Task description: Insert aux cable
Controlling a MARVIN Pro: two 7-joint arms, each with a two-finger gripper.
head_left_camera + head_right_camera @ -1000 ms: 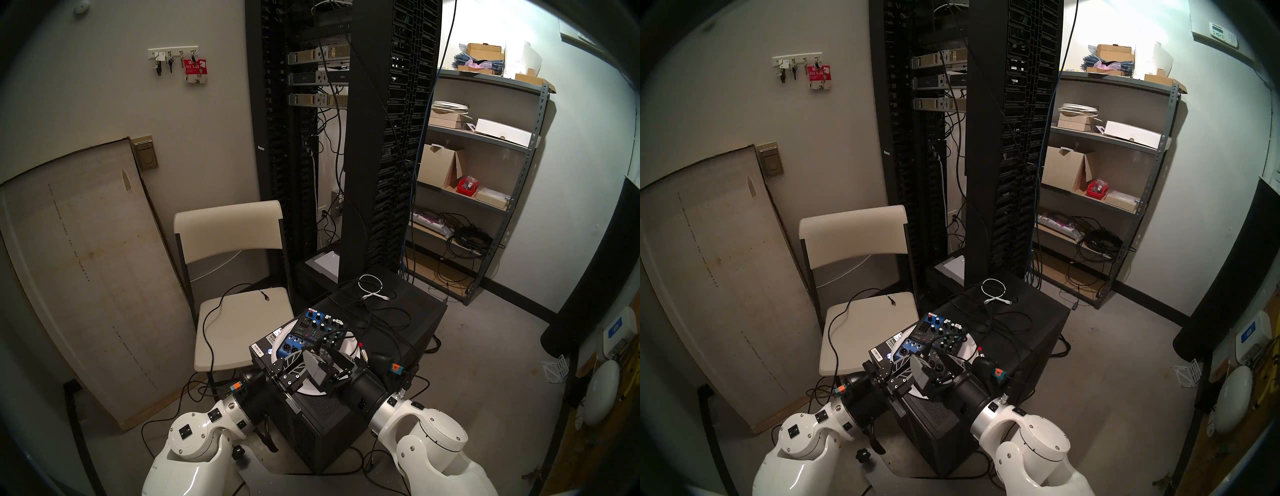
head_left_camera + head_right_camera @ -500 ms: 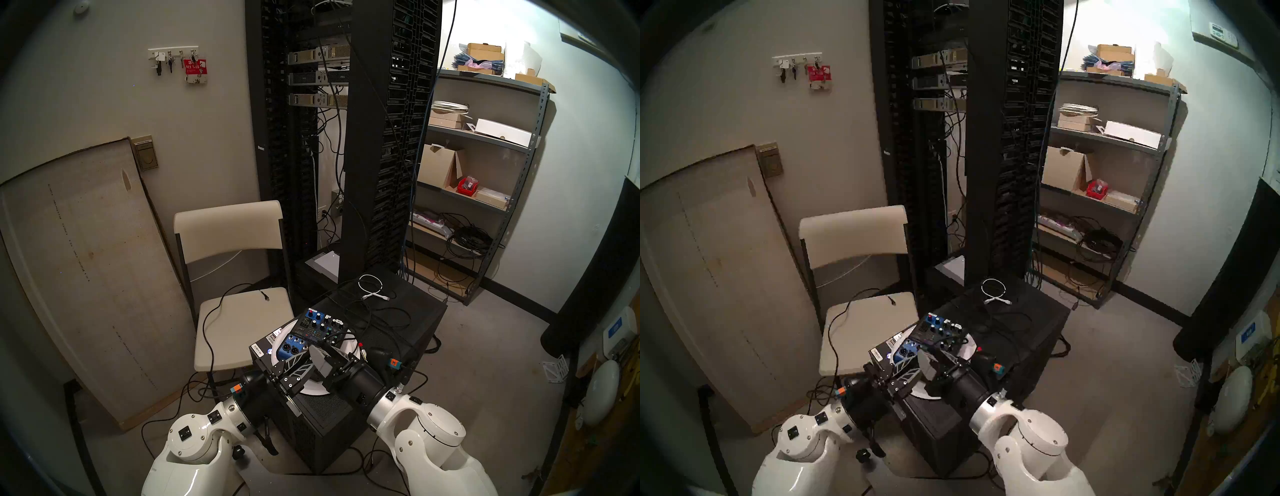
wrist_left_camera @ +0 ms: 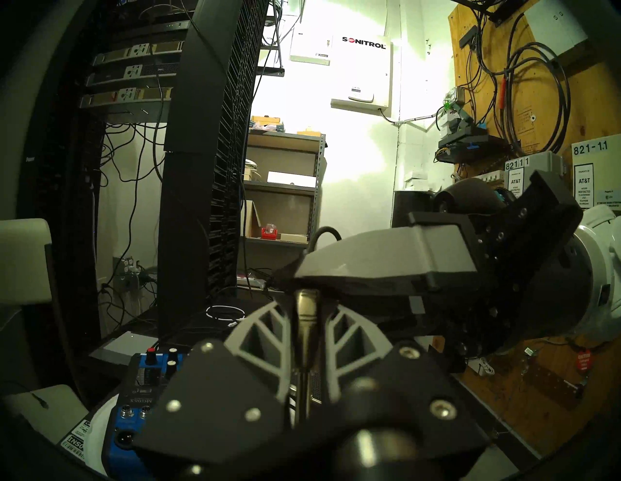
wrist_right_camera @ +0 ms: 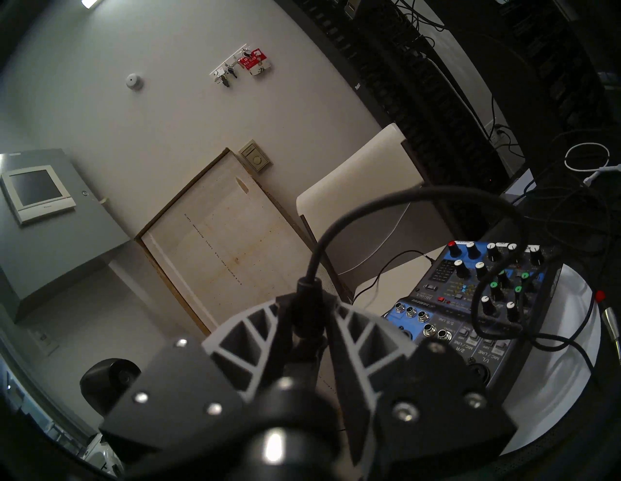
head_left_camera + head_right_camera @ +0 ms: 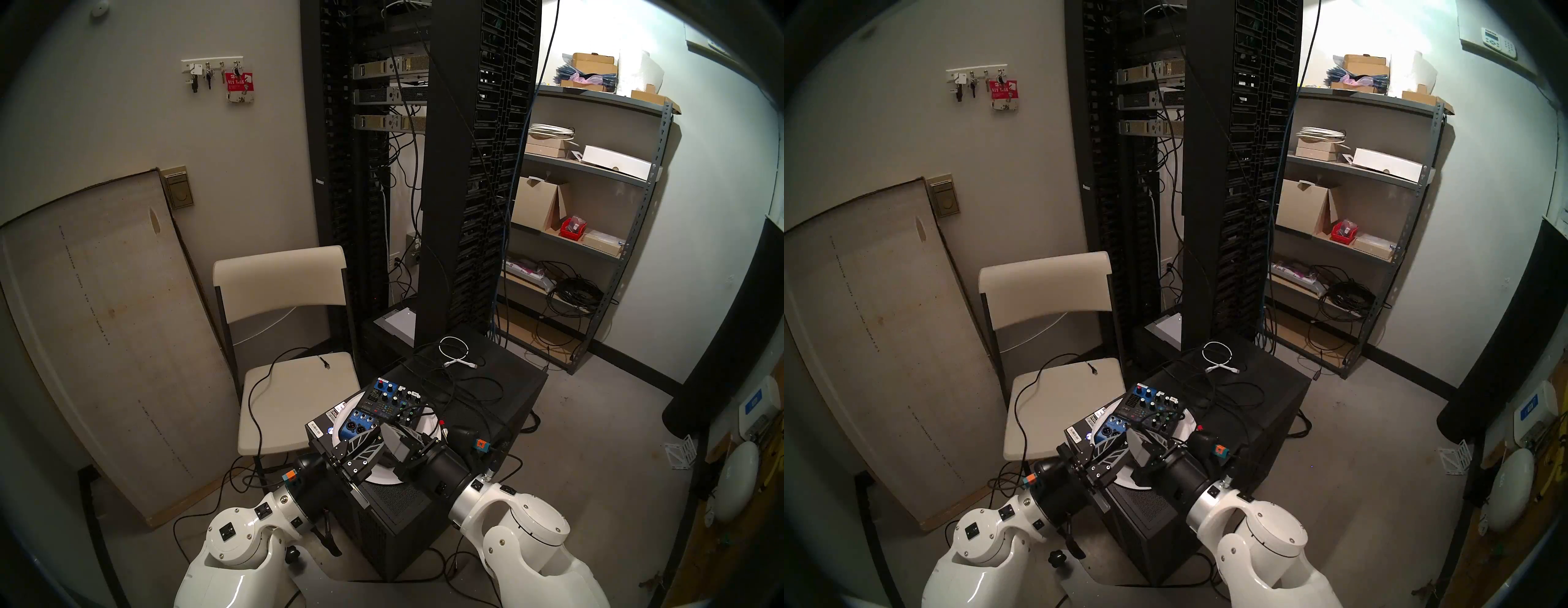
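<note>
At lower centre of the head view, the right gripper (image 4: 307, 322), wide a second ago, has narrowed onto the dark barrel of the aux cable (image 4: 396, 198), whose silvery plug the left gripper (image 3: 307, 322) pinches, suggesting a handover before insertion into the mixer (image 4: 484, 302).

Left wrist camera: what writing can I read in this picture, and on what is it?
"SONITROL": white wall cabinet.
"821-1.1": white label on the plywood board.
"AT&T": white notice below it; its small print is unreadable.
"DELL": rack unit.
Mixer lettering: too blurred.
</note>
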